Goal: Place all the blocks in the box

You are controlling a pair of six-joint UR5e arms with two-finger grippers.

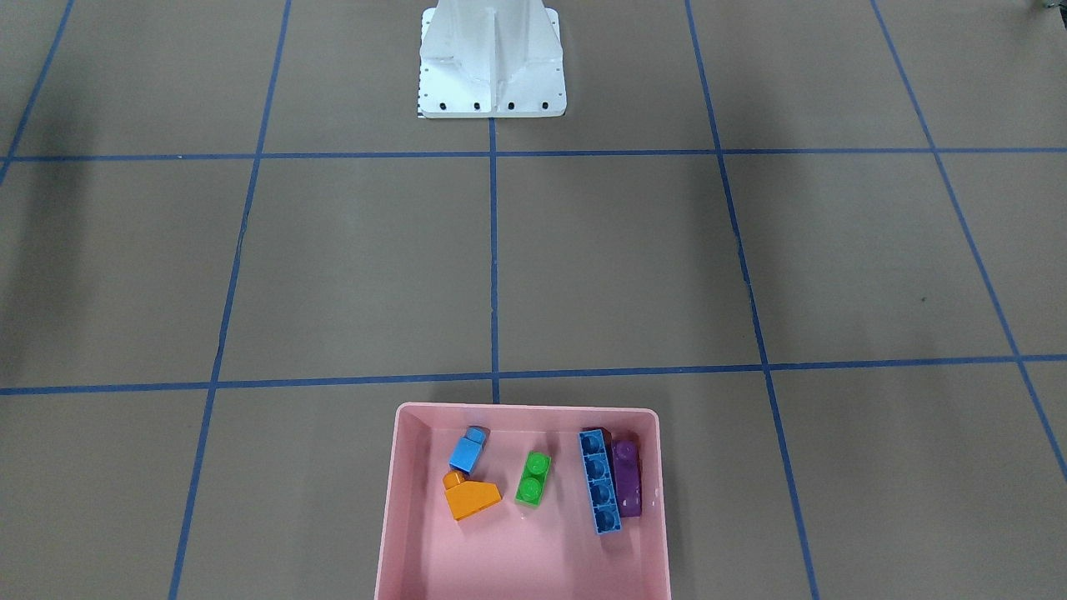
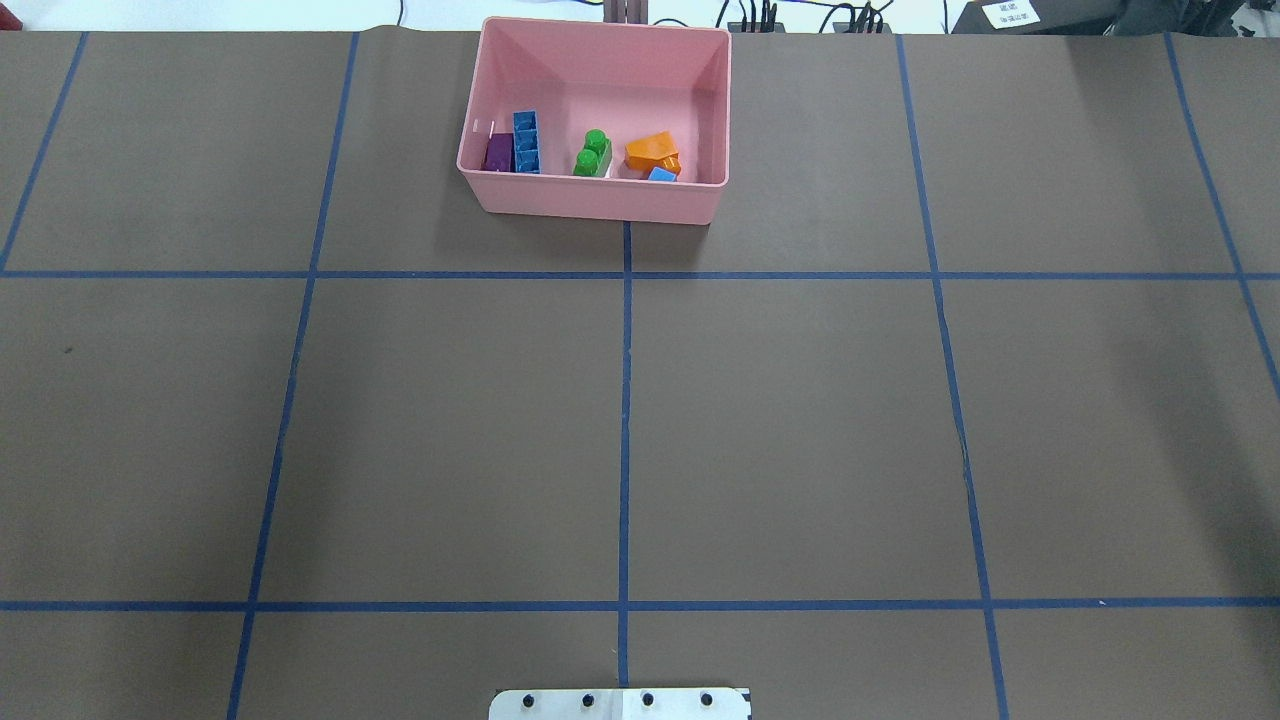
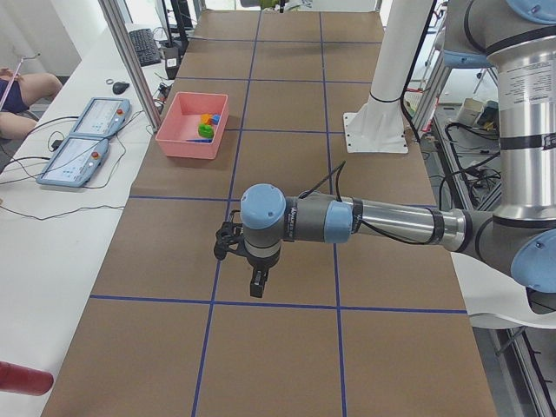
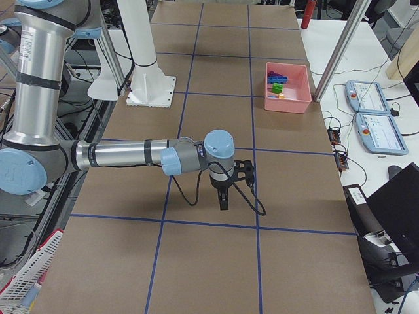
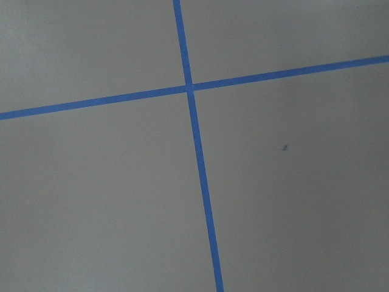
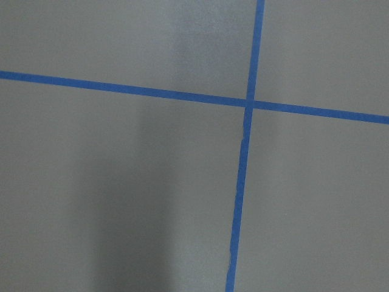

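- Closest to the front camera is the box point(image 1: 525, 407), at the table's point(image 1: 350, 267) edge far from the robot.
- All five blocks lie inside it — you can count them.
- The small blue block point(image 1: 468, 450) is right next to the orange block point(image 1: 471, 496).
- The green block point(image 1: 533, 478) sits in the middle, on its own.
- The long blue block point(image 1: 600, 483) lies side by side with the purple block point(image 1: 628, 479), which is by the wall.
- You will find no block outside the box in any view.
- So the job looks done, with nothing left to pick up as far as these views show.
- The left gripper point(image 3: 257, 285) hangs over the table, pointing down, well apart from the box. It shows only from the side, so you cannot tell if its fingers are apart or together.
- The right gripper point(image 4: 223, 199) hangs the same way — again you cannot tell.
- Both wrist cameras see only brown table and blue lines, and no block.
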